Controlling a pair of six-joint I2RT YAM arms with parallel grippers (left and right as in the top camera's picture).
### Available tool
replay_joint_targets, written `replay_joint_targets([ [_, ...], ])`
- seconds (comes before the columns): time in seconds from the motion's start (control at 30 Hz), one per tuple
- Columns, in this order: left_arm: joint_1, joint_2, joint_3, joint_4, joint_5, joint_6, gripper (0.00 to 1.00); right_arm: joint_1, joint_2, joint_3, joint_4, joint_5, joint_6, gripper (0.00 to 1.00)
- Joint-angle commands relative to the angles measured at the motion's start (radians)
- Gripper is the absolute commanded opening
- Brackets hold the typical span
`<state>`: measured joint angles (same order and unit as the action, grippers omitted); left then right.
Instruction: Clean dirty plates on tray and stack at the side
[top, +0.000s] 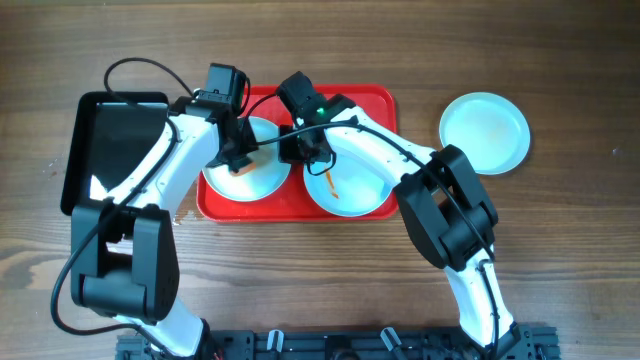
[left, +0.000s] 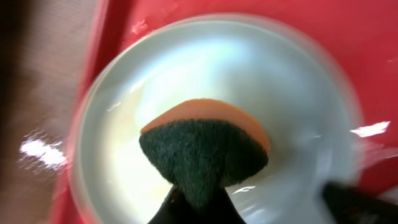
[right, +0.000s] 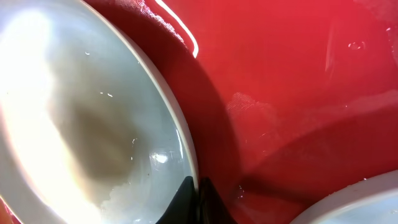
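Left gripper pinches a scouring sponge over the glossy plate. Right gripper clamps its thin rim, lower centre; it looks stiff and probably slippery.

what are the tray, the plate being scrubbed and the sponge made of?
tray: looks like red plastic with a glossy finish; sharp glare streaks show in the right wrist view.
plate: pale, smooth and shiny with small highlights; glazed ceramic or melamine, can't tell which.
sponge: orange foam with a dark green scouring layer that looks matte and fibrous.
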<state>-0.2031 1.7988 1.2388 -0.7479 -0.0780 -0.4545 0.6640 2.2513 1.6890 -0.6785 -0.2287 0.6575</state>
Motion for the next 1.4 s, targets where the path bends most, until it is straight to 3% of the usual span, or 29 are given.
replay_joint_targets([
  [0.0,0.004,-0.016,-0.063,0.101,0.12,-0.037,0.04,-0.006,-0.009,-0.008,0.004,0.018,-0.002,0.04],
  [0.17,0.004,0.018,-0.143,0.249,0.202,-0.051,0.04,-0.006,-0.009,-0.008,0.006,0.018,-0.001,0.04],
  [0.37,0.004,0.093,-0.148,0.307,0.13,-0.021,0.04,-0.006,-0.009,-0.008,0.006,0.018,-0.003,0.04],
  [0.5,0.006,0.096,-0.148,0.218,-0.099,-0.021,0.04,-0.006,-0.009,-0.008,0.005,0.018,-0.003,0.04],
  [0.63,0.047,0.096,-0.148,0.134,-0.211,-0.021,0.04,-0.006,-0.009,-0.008,0.002,0.018,-0.004,0.04],
  [1.0,0.136,0.072,-0.148,-0.032,-0.199,-0.021,0.04,-0.006,-0.009,-0.008,0.0,0.018,-0.004,0.04],
  [1.37,0.056,-0.264,-0.148,-0.049,-0.193,-0.021,0.04,-0.006,-0.009,-0.008,0.004,0.018,-0.003,0.04],
])
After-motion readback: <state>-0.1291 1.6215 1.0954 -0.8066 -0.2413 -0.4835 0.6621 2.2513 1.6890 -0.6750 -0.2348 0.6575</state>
